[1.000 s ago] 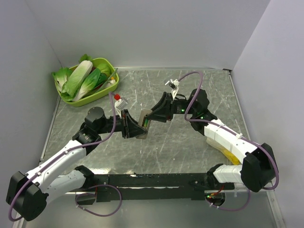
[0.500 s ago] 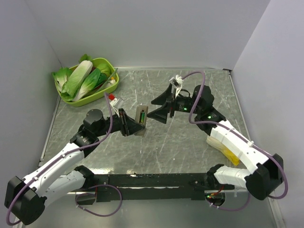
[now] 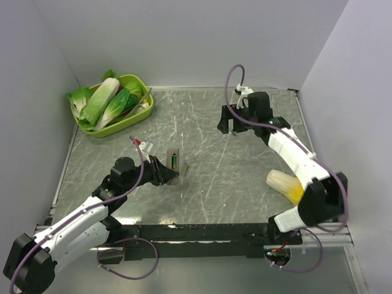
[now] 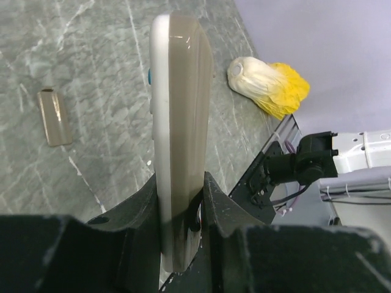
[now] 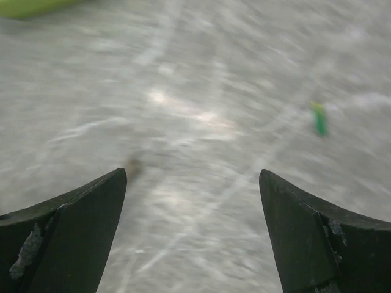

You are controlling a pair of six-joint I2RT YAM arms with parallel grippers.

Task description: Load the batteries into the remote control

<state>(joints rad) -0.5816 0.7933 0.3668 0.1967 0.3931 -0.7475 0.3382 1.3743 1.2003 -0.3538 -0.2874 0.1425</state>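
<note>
1. L gripper [image 4: 181,204]: fingers [image 4: 142,204] are pressed onto both flat sides of the remote control [image 4: 180,116], pinching its lower end. The remote stands nearly upright, clear of the table [image 3: 214,184], left of centre in front of the L arm. Grip is the same as 1 s ago. The arm has drawn the remote back toward its base.

2. Compartment: in the top view the remote's open back shows one green cell, the seated battery [image 3: 174,162]. The detached cover plate [image 4: 54,117] lies flat on the table near the remote.

3. R gripper [image 5: 192,177]: jaws are spread wide w/ nothing between them. 1 s ago it was part-closed at the compartment. It has since released and swung to the back of the table, right of centre, well apart from the remote.

4. Ahead of the R gripper: a small green stub on the table, the loose battery [image 5: 319,119]. The wrist view is motion-blurred, so this ID is probable, not certain.

5. Meaning: cell no. 1 appears loaded. Next step, as judged, is pickup of no. 2 by the R arm while the L arm presents the remote. Cover is not yet refitted.
</note>
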